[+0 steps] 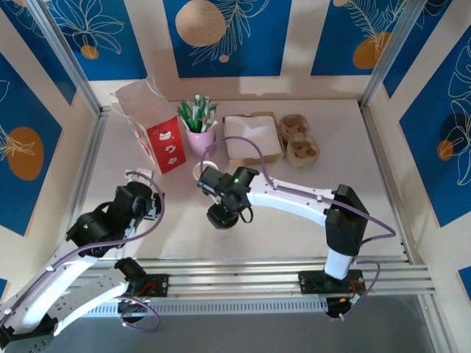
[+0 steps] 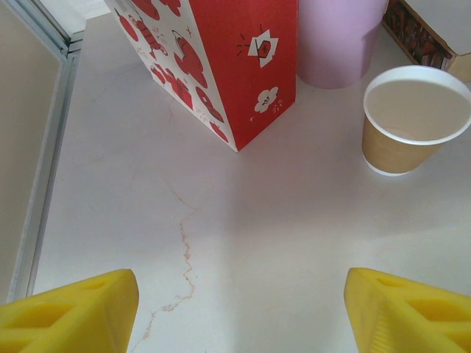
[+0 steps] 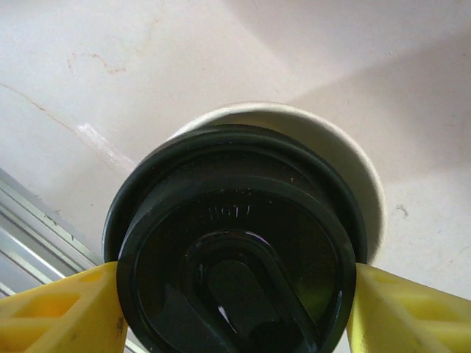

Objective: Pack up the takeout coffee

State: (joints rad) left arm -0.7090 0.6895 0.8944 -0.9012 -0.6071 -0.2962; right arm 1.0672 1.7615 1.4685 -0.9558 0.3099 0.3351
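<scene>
From above, the red-and-white paper bag stands near the table's far left corner. Along the far edge come the pink cup full of green-and-white sticks, a kraft box holding white sheets, and the pulp carrier with nothing in its wells. The paper cup sits just in front of the pink one, mostly hidden behind my right wrist. My right gripper hangs nearer the near edge, with my left gripper to its left.

At my left wrist, my fingers stand wide apart with nothing between them. The paper cup stands upright, mouth up and empty (pale inside). The bag and pink cup are cut off at the top.

At my right wrist, my jaws stand part open on either side of the black lid, its top face toward the camera and its lower part cropped. Behind it shows a pale round rim I cannot identify.
</scene>
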